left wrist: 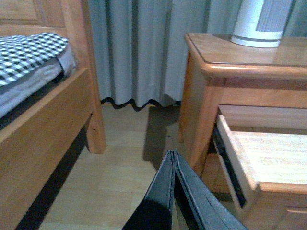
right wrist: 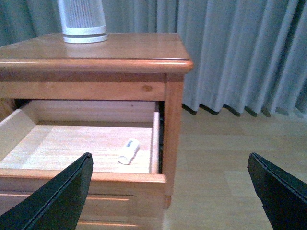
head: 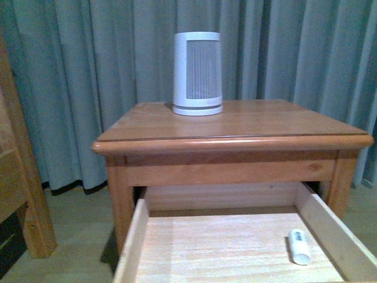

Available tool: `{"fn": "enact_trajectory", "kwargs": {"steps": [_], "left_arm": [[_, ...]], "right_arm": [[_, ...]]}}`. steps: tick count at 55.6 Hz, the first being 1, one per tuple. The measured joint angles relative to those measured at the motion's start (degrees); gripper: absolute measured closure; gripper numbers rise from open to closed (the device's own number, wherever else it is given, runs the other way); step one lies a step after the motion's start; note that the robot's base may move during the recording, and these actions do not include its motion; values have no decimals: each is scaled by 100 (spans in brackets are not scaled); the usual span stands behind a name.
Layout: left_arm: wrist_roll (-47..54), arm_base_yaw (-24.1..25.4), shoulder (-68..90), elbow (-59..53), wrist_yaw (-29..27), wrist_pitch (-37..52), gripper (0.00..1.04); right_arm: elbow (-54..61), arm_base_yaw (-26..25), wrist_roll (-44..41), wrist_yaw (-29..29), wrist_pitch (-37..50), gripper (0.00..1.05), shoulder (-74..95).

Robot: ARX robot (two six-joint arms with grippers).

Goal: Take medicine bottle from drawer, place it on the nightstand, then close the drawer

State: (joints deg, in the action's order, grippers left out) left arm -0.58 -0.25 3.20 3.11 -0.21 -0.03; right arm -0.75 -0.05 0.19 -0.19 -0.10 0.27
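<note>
The nightstand [head: 235, 127] stands straight ahead with its drawer [head: 339, 233] pulled out, showing a pale wood floor. The small white medicine bottle [head: 300, 246] lies on its side near the drawer's right wall; it also shows as the medicine bottle [right wrist: 128, 151] in the right wrist view. Neither arm appears in the front view. My right gripper [right wrist: 170, 165] is open, in front of the drawer's right front corner, with nothing between its fingers. My left gripper [left wrist: 173, 154] is shut and empty, low over the floor to the left of the nightstand [left wrist: 240, 67].
A white slatted tower appliance [head: 197, 73] stands at the back of the nightstand top. A wooden bed frame [left wrist: 53, 120] with a checked mattress sits to the left. Grey curtains [head: 88, 71] hang behind. Wooden floor [right wrist: 225, 158] lies to the right of the nightstand.
</note>
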Motion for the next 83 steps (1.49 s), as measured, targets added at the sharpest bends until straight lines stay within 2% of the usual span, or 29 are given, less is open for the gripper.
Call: {"fn": "enact_trajectory", "kwargs": {"steps": [13,15,19,22,24,29,39,42,56,65,69,71,83], "left_arm": [[0,0,-275,-273,4,0,102],[0,0,-280,-273,4,0,102],[0,0,-289,-273,4,0,102],[0,0,-289,-273,13,0,102],[0,0,-289,-273,7,0,102],[2,0,-289,-273,9,0,102],[0,0,-289,-273,11,0,102],[-2,0,-289,-273,9,0,95],[0,0,-289,-273,11,0,49],[0,0,-289,-273,11,0,24],[0,0,-289,-273,11,0,8],[7,0,-289,-273,11,0,5],[9,0,-289,-273,11,0,7]], "right_arm": [[0,0,0,-24,0,7,-4],[-44,-81,76,-337,-140,7,81],[-555,-575,625,-1818,-769,7,1049],[-953,-605,761,-2234,-595,7,1836],[-1207,-597,776,-2275,-407,7,2269],[-2579,-448,557,-1934,417,7,4183],[-4280,-269,-2,-1060,787,7,6835],[-4594,-227,-31,-907,817,7,7458],[-5617,284,-116,-33,1115,7,10233],[-6043,601,-103,332,1126,7,11132],[-6227,728,-92,562,1130,7,11534],[-6266,745,-83,647,1143,7,11641],[-6286,761,70,1335,1528,7,11927]]}}
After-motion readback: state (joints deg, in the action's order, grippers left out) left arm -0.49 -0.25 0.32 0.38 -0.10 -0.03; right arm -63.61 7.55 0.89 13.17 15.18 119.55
